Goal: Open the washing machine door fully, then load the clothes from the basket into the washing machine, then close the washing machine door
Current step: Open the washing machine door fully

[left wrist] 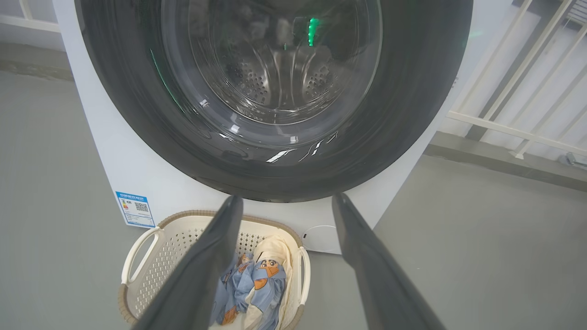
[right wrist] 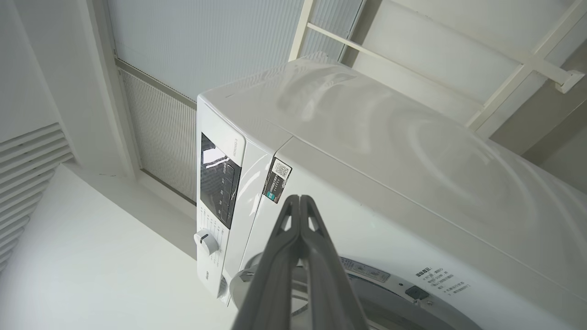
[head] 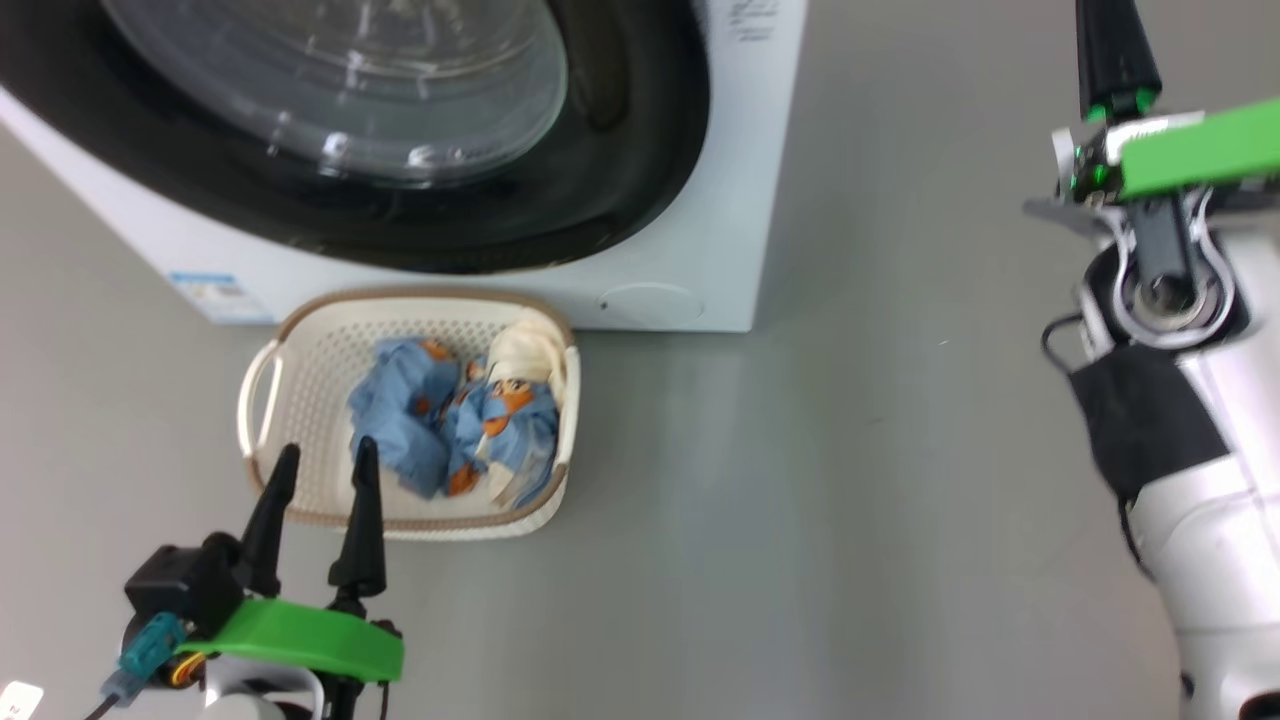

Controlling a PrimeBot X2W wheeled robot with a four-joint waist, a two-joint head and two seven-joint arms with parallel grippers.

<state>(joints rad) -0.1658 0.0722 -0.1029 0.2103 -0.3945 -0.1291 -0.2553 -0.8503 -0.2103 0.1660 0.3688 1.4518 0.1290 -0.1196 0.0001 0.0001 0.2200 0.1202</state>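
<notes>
the first step is in hand: the washing machine door (head: pixel 640 130), at about 11 o'clock in the head view, stands slightly ajar from the front of the washing machine (head: pixel 730 230), so opening looks already begun. the right gripper (right wrist: pixel 299 201), fingers pressed together on nothing, stands high at 2 o'clock in the head view and points toward the machine's upper front corner, near the control knob (right wrist: pixel 205 241). the left gripper (head: pixel 327 450), fingers spread and empty, hovers at 7 o'clock over the near edge of the basket (head: pixel 310 400).

the basket stands on the grey floor right before the machine, at the door's 6 o'clock. it holds the clothes (head: pixel 450 420), a crumpled light-blue bundle with orange prints and a cream piece, bunched toward its 3 o'clock side. through the glass the steel drum (left wrist: pixel 275 78) looks empty.

next, i judge, a gripper must reach the door's edge, then swing it wide.
</notes>
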